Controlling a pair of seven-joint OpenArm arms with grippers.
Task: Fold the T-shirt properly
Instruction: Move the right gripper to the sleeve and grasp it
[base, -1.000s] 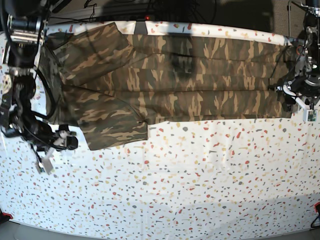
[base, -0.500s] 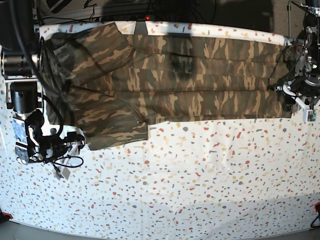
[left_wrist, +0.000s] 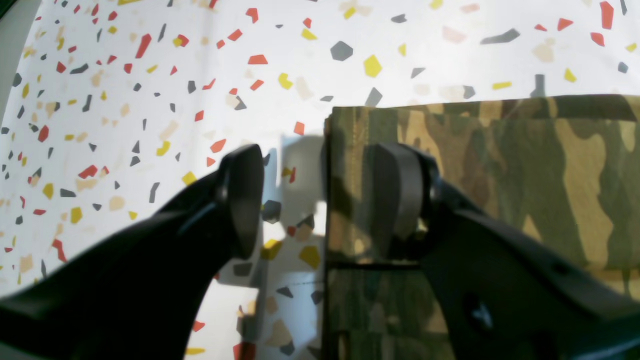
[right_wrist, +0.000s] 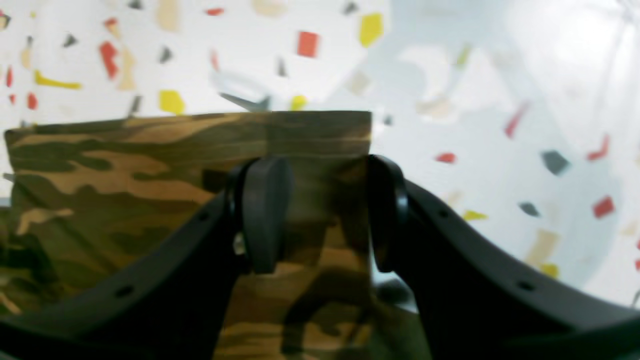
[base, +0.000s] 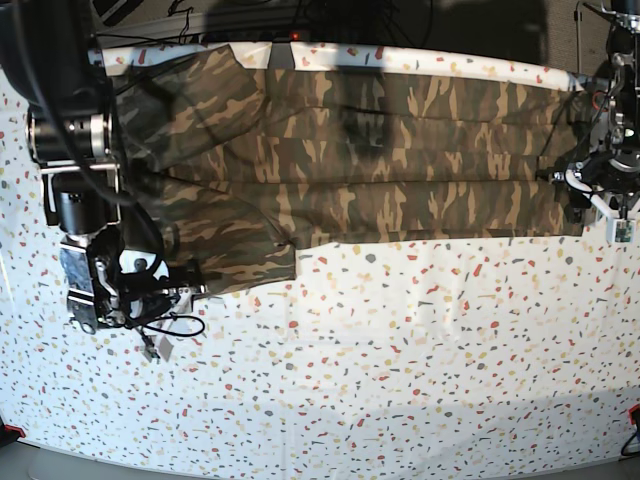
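The camouflage T-shirt (base: 380, 150) lies spread flat across the back of the table, sleeves at the left of the base view and hem at the right. My right gripper (base: 190, 285) is at the lower corner of the near sleeve. In the right wrist view it (right_wrist: 325, 215) is open, its fingers straddling the sleeve corner (right_wrist: 125, 165). My left gripper (base: 585, 200) is at the hem's near corner. In the left wrist view it (left_wrist: 320, 200) is open, one finger over the cloth (left_wrist: 500, 165) and one over bare table.
The speckled white table (base: 400, 380) stretches from the shirt to the front edge. Dark cables and frame parts run along the back edge (base: 300, 25). Each arm's body stands beside an end of the shirt.
My right arm has swung in from the table's left edge towards the shirt, bringing its gripper to the near sleeve's lower corner. My left arm has not moved. The shirt lies as before.
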